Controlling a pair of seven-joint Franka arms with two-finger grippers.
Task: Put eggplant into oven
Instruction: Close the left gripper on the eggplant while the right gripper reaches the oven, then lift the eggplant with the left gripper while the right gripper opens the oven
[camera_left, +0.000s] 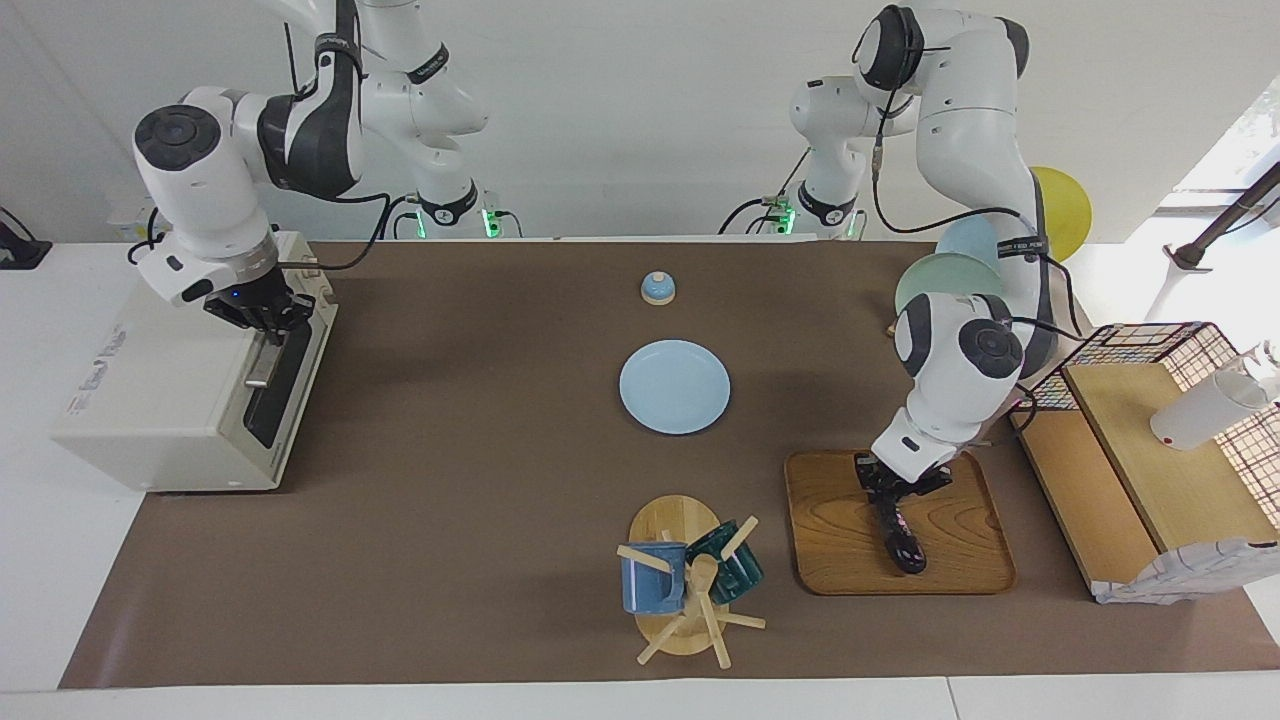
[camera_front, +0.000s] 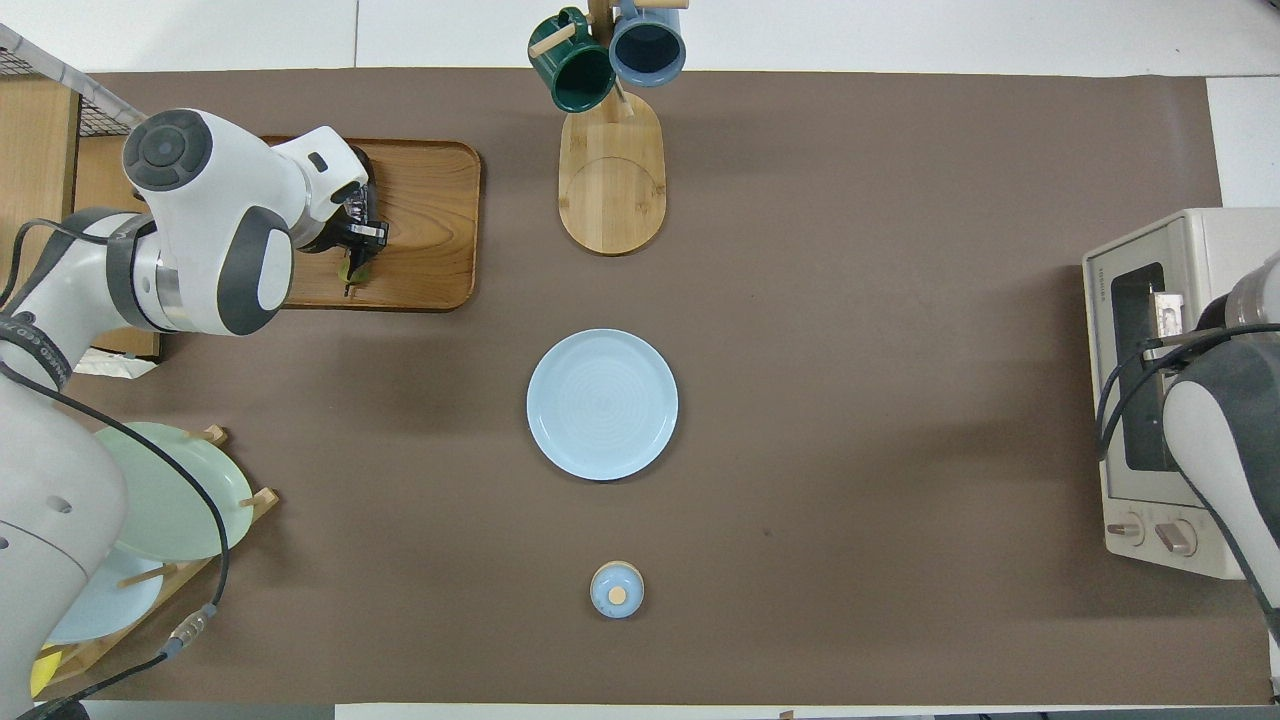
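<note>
Presently your left claw (camera_left: 893, 489) is clamped on the eggplant (camera_left: 897, 528) lying on the wooden tray (camera_left: 840, 540), while your right claw (camera_left: 268, 317), fingertips together, sits at the oven (camera_left: 190, 390) door's handle (camera_left: 261, 362).

Eggplant (camera_left: 897, 530) stem end — hidden by fingers (camera_left: 886, 487).

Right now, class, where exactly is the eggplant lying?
In the facing view the eggplant lies on the wooden tray toward the left arm's end of the table, beside the mug rack, with the left gripper shut on its stem end.
</note>
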